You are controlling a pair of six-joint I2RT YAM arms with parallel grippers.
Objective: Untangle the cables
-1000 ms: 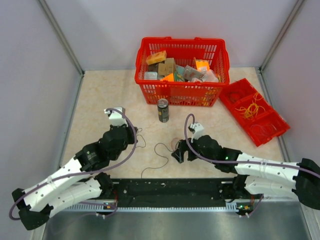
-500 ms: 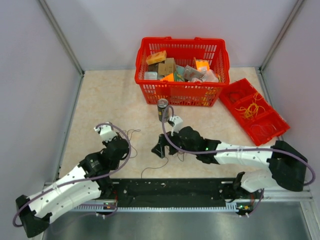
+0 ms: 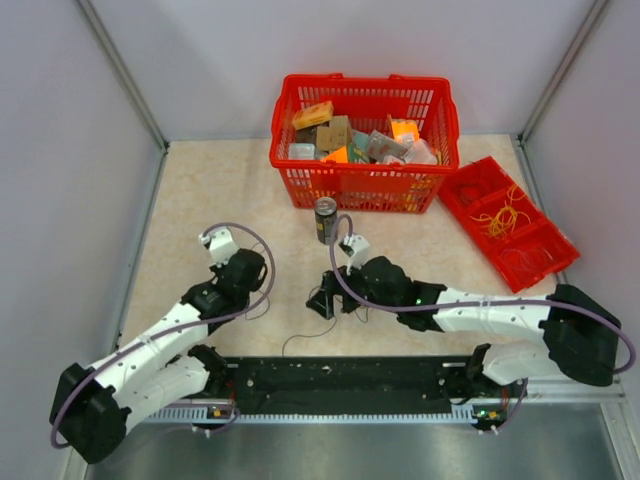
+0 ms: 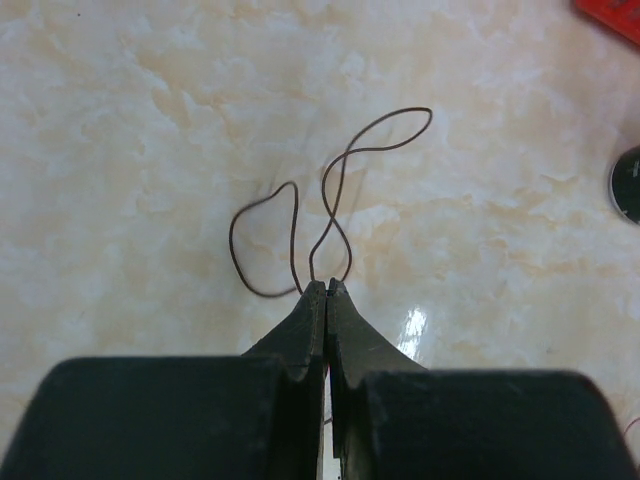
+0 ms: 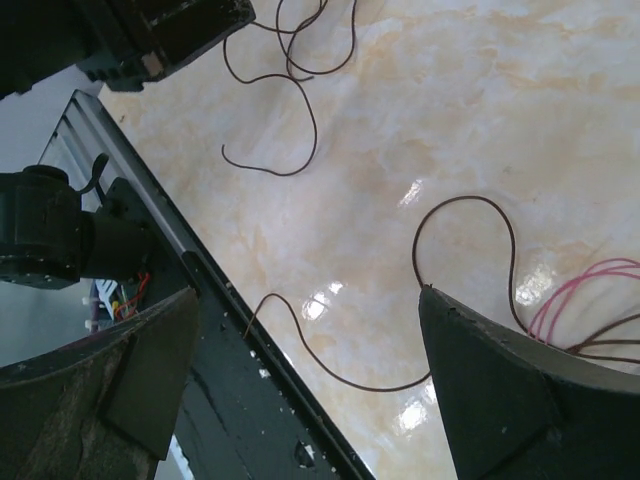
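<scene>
Marbled tabletop (image 3: pixel 200 190), one arm anchoring while the other reaches in

Clamped tight, the left gripper (image 4: pixel 326 290) pins a dark cable (image 4: pixel 340 170) whose loops lie just ahead of its tips; the right gripper (image 5: pixel 308 296), spread wide and empty over another dark strand (image 5: pixel 505 240), has swung nearer its partner than a second ago

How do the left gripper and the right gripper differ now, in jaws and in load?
The left gripper is shut, while the right gripper stands wide open. The left gripper pinches a looped dark cable at its tips; the right gripper holds nothing, with a second dark cable lying on the table between its fingers. Both have black fingers and point down at the table.
</scene>
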